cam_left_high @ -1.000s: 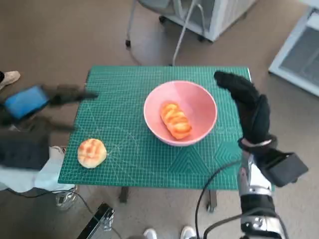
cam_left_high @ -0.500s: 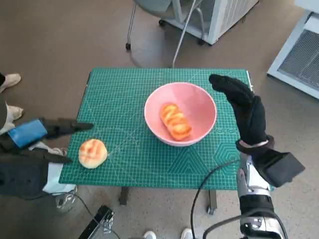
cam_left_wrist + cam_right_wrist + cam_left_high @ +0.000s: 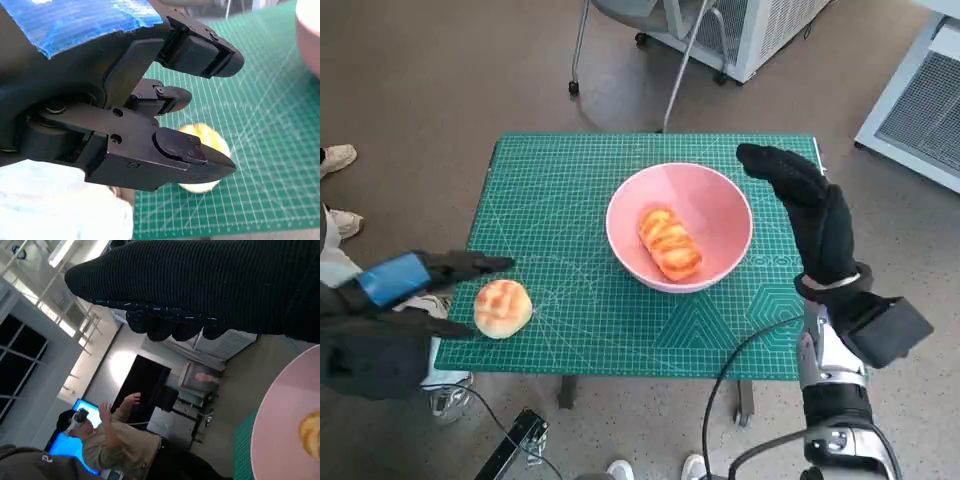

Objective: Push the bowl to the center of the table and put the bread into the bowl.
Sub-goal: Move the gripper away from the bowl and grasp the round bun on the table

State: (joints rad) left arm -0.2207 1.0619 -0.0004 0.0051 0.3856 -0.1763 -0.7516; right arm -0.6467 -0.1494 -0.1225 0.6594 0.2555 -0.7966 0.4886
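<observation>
The pink bowl (image 3: pixel 679 226) sits right of the middle of the green mat, with a twisted bread roll (image 3: pixel 670 242) lying inside it. A round bun (image 3: pixel 503 307) rests near the mat's front left corner; it also shows past the fingers in the left wrist view, as the bun (image 3: pixel 206 150). My left hand (image 3: pixel 405 290) hovers just left of the bun, fingers spread around it, holding nothing. My gloved right hand (image 3: pixel 810 215) stands open beside the bowl's right rim, fingers extended; it does not touch the rim. The bowl's edge (image 3: pixel 285 415) fills a corner of the right wrist view.
The green cutting mat (image 3: pixel 570 190) covers the small table. Chair legs (image 3: pixel 620 50) and white cabinets (image 3: pixel 920 100) stand beyond the far edge. A person's shoes (image 3: pixel 340 160) show at the left. A standing person (image 3: pixel 100 435) appears in the right wrist view.
My left hand has come down from beside the mat's left edge to the bun's left side. The right hand has barely shifted beside the bowl.
</observation>
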